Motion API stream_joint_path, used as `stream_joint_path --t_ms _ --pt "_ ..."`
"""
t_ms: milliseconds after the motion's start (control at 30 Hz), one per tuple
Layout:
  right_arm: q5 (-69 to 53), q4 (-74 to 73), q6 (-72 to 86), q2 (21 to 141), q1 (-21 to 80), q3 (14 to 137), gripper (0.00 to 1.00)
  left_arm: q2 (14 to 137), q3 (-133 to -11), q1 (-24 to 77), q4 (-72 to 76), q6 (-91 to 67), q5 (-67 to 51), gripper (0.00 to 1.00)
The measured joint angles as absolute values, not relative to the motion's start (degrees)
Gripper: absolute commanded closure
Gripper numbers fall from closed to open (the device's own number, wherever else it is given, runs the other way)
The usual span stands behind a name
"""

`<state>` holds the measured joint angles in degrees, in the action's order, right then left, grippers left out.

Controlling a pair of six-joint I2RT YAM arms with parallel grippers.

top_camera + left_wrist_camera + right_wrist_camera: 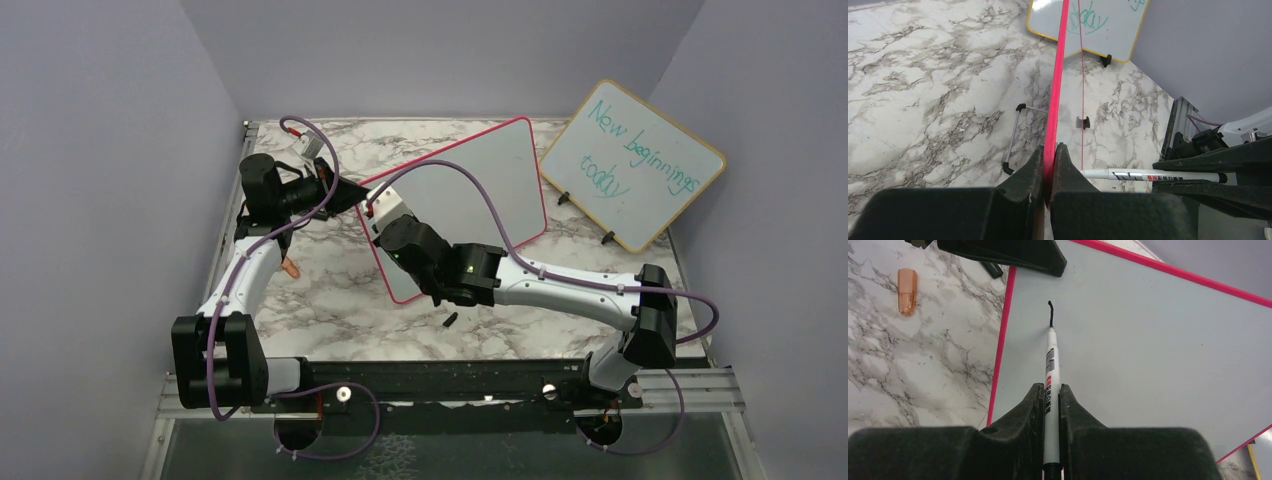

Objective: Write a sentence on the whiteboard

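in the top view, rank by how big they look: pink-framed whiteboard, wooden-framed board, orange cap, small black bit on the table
1. pink-framed whiteboard
2. wooden-framed board
3. orange cap and small black bit: both tiny, too close to rank

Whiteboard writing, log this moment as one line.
left hand: shut on whiteboard edge | right hand: shut on marker, tip on whiteboard | sentence: one short black stroke

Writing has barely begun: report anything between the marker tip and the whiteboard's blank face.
Nothing visible does. The right claw grips the marker, its tip on the whiteboard at one short black stroke; the face beyond is bare. The left claw clamps the pink edge, aside.
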<state>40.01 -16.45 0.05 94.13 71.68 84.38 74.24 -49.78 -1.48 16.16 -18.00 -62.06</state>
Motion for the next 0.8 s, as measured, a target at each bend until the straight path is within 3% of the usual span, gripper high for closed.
stream_joint_path --t_ms 800 --pt "39.5 -23.6 4.9 94.9 72.1 85.8 0.99 74.1 -49.7 -1.5 16.2 -18.0 -61.9 1.00"
